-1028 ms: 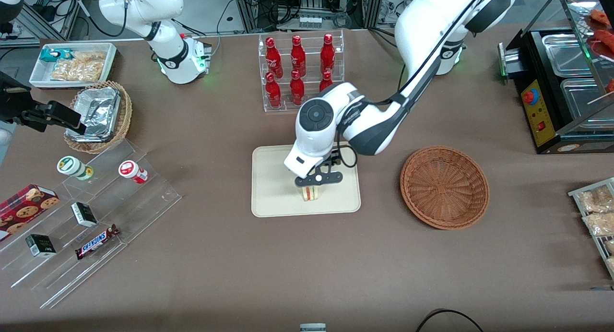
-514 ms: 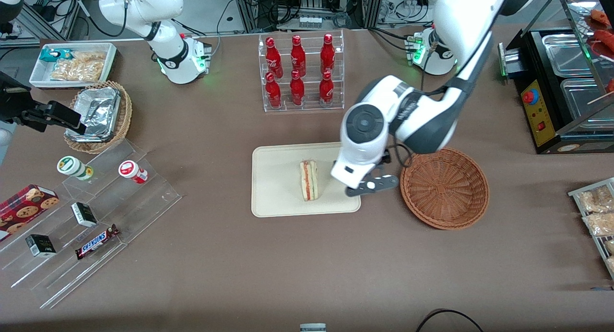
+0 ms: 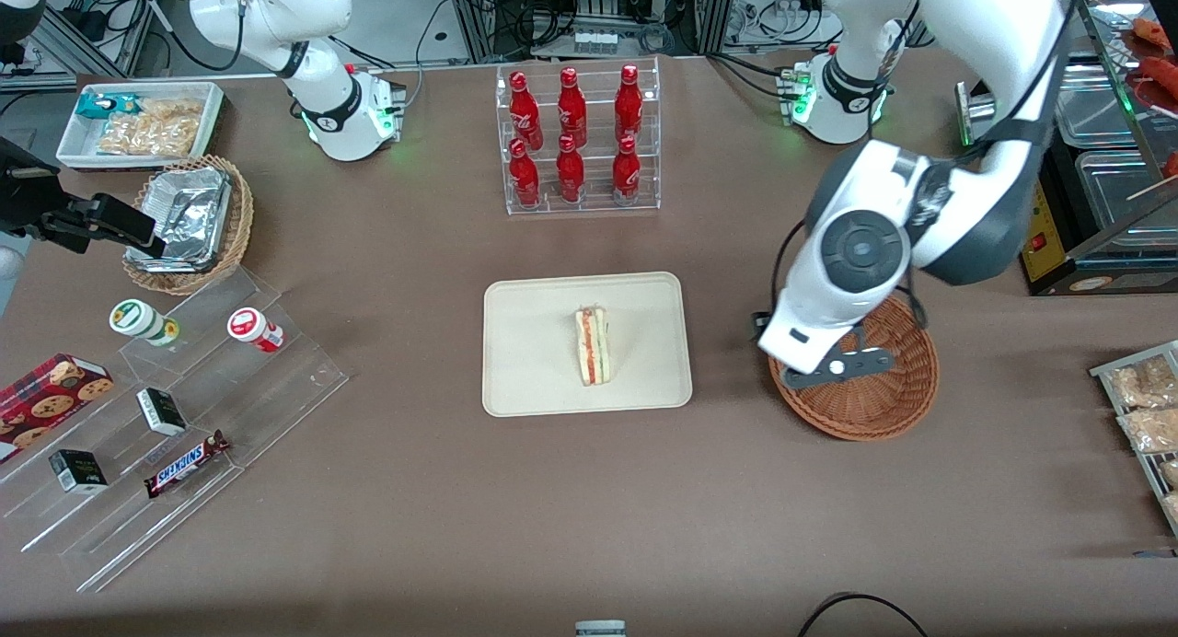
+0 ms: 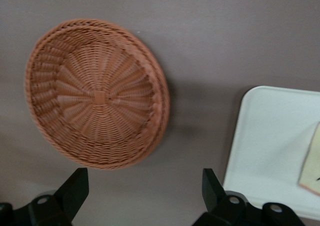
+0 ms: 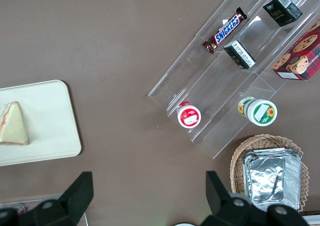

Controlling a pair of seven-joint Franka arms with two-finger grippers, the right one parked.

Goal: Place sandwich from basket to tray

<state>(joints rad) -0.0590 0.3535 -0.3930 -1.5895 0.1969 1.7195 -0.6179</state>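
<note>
Sandwich [image 3: 594, 346] lies on the tray [image 3: 534, 379], near its middle: white bread wedge, red-orange and green layers along the cut edge. My gripper [image 3: 836, 366] hovers above the wicker basket [image 3: 883, 416], fingers [image 4: 75, 188] spread wide, holding nothing.

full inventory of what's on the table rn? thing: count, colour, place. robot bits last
sandwich: 1, white with red and green filling, on the tray
tray: 1, cream, mid-table
basket: 1, reddish-brown wicker, empty, beside the tray toward the working arm's end
bottles: 6, red, in a clear rack farther from the front camera than the tray
foil basket: 1, light wicker, foil-lined, toward the parked arm's end
white tray: 1, holds snack packets, farther from the camera than the foil basket
clear steps: 1, hold cups, small boxes, a Snickers
warmer: 1, black, working arm's end
gripper: 1, black, open, above the basket
</note>
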